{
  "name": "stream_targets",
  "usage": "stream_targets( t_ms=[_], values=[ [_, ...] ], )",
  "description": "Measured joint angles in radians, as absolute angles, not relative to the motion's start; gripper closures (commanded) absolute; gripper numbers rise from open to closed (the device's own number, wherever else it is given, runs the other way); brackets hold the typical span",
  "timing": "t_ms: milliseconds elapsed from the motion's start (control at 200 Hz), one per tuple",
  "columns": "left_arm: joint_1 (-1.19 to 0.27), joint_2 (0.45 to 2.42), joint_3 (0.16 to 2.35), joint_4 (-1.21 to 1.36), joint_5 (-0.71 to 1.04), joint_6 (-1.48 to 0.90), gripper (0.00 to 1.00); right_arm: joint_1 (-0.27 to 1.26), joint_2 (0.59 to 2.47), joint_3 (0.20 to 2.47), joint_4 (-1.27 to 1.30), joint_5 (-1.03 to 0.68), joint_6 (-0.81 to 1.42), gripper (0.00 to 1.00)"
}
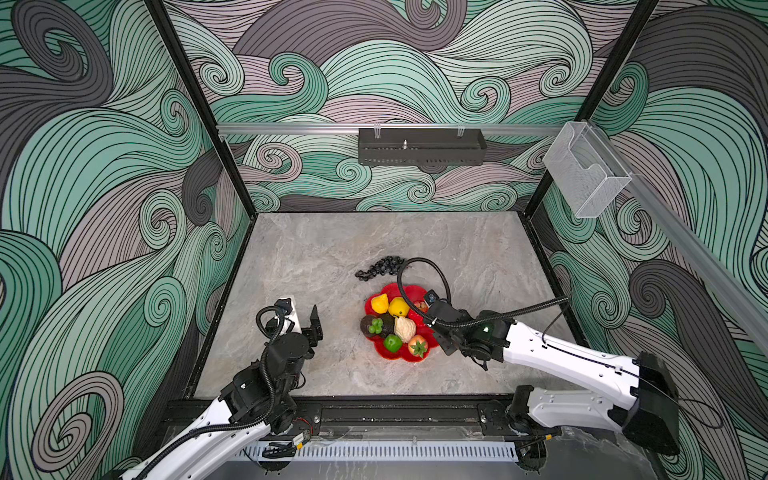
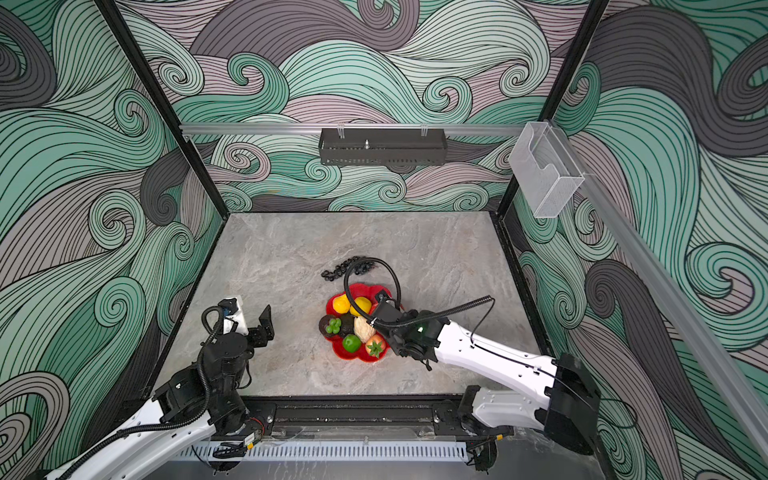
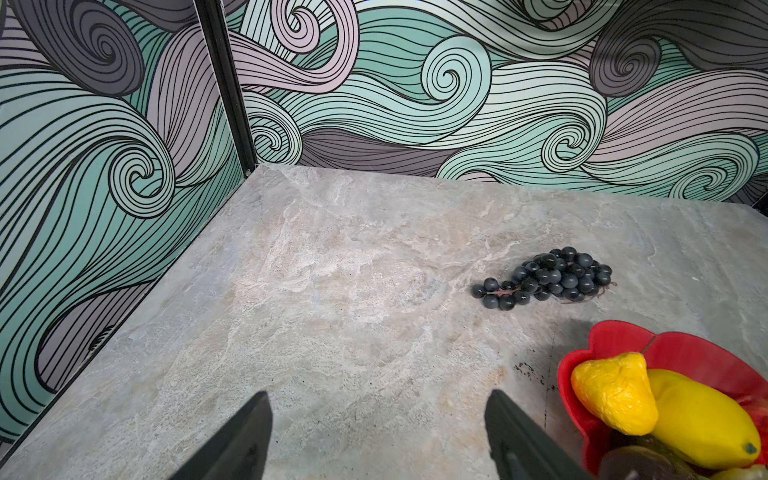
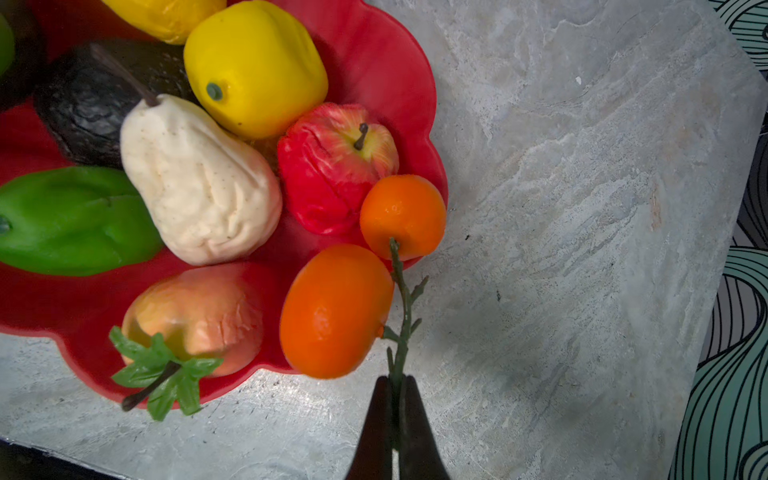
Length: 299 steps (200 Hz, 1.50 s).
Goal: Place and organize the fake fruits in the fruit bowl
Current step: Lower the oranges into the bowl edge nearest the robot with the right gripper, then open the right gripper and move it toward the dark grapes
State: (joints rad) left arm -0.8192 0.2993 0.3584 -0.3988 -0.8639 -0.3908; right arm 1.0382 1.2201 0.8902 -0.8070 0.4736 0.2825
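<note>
On the table (image 1: 316,257), the glossy red scalloped fruit bowl (image 4: 386,62) is filled with fake fruits (image 4: 199,183); grapes (image 3: 548,276) are seen just beyond it. The tangerine stem (image 4: 402,299) is clamped by the right gripper (image 4: 395,380); the left gripper (image 3: 377,395) is held open

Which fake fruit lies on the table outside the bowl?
The black grape bunch: it alone lies on the table, apart from the red fruit bowl; the rest sit in it or, like the tangerines, at its rim.
</note>
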Motion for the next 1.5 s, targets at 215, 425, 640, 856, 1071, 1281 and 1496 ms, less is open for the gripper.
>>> stream_targets(
  t_ms=[215,425,640,856,1071,1281,1496],
  values=[
    [-0.82,0.299,0.358,-0.396,-0.864,-0.387,0.17,1.077,1.245,0.884,-0.813,0.506,0.315,1.0],
    [-0.82,0.299,0.358,-0.395,-0.864,-0.384,0.17,1.11,1.249,0.875,-0.826,0.525,0.337,0.99],
    [-0.819,0.299,0.358,-0.395,-0.864,-0.383,0.17,1.125,1.281,0.872,-0.834,0.524,0.358,0.9],
    [-0.819,0.299,0.358,-0.395,-0.865,-0.381,0.17,1.125,1.303,0.869,-0.839,0.516,0.38,0.83],
    [-0.819,0.3,0.358,-0.395,-0.868,-0.381,0.17,1.126,1.282,0.868,-0.842,0.509,0.384,0.77],
    [-0.819,0.312,0.358,-0.387,-0.868,-0.381,0.17,1.126,1.239,0.868,-0.842,0.495,0.395,0.71],
    [-0.819,0.319,0.358,-0.384,-0.868,-0.381,0.17,1.126,1.24,0.868,-0.834,0.467,0.405,0.61]
  ],
)
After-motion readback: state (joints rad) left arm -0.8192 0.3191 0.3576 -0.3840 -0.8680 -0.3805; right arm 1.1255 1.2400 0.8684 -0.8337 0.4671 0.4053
